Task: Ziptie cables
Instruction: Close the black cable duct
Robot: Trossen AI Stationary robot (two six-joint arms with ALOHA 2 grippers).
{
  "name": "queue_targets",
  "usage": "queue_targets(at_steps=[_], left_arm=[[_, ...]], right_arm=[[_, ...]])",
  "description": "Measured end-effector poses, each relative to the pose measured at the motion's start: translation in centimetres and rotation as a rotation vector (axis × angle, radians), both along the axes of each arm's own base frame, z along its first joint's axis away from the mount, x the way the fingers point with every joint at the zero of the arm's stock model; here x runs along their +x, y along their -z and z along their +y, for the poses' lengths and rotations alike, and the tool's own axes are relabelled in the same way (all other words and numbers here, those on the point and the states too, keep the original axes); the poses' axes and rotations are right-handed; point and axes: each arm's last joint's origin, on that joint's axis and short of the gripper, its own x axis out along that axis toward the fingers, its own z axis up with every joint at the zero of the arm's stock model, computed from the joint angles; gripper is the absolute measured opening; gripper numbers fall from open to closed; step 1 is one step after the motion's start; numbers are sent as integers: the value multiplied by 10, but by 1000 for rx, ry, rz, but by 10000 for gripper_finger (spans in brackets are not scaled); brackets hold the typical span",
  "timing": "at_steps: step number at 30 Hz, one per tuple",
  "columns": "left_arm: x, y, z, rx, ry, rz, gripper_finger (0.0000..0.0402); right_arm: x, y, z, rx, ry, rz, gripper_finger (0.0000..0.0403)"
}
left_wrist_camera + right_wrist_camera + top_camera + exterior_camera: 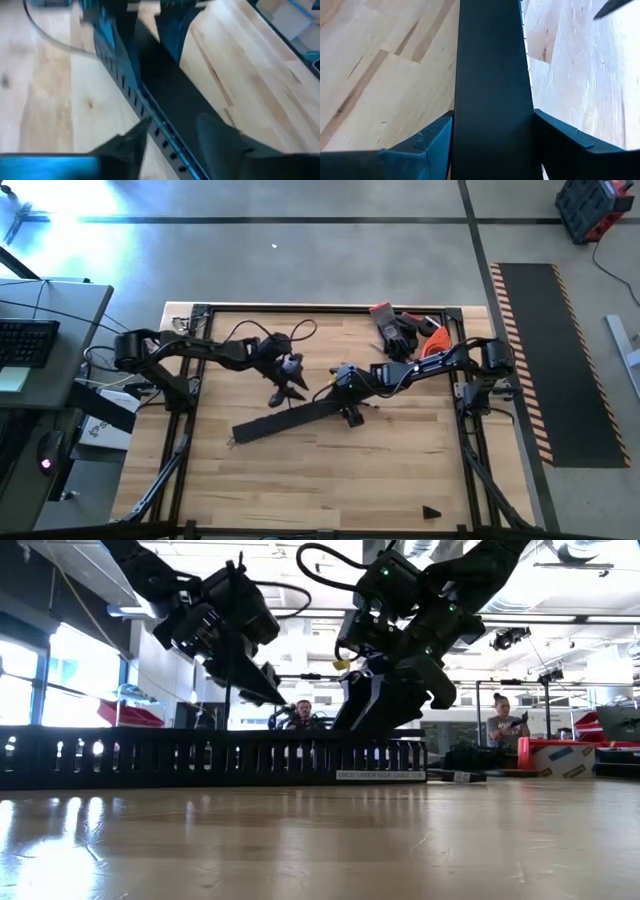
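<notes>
Duct (300,417) lay slantwise on the wooden tabletop (330,480), a long black slotted channel with its flat black cover on top. The right claw (492,150) straddled the cover, one finger against each long edge, pinching it at the duct's right end. The left claw (290,388) hung just above the duct's far side; its fingers (125,145) stood apart with the duct running between them, holding nothing. Whether any of the cables showed could not be made out for sure; they may have been under the cover, though that was a guess. Black and orange gloves (405,335) lay by the far right corner. To do this step well, the right claw would do best to keep the cover square and lift evenly, while the left steadied the duct body.
</notes>
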Motion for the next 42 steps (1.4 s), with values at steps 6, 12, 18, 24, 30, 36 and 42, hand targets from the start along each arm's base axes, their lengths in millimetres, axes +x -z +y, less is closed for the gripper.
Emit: queue_targets(at_steps=[6, 12, 18, 24, 30, 36, 42], left_arm=[[6, 0, -13, 23, -59, 15, 249], [10, 1, -41, 41, -173, 72, 264], [12, 2, -67, 58, -259, 97, 264], [13, 3, -80, 180, -357, 76, 264], [16, 10, -81, 86, -400, 107, 264], [28, 35, -82, 21, -405, 162, 264], [34, 31, -80, -3, -398, 163, 265]], right_arm=[[0, 0, 0, -22, 8, -4, 228], [1, 0, 0, -25, 9, -8, 227], [1, 0, 0, -33, 3, -15, 227], [2, 0, 0, -39, -2, -31, 227], [3, -1, -1, -40, -2, -38, 227], [3, 0, 0, -40, -9, -38, 227], [3, -1, 0, -38, -7, -38, 227]])
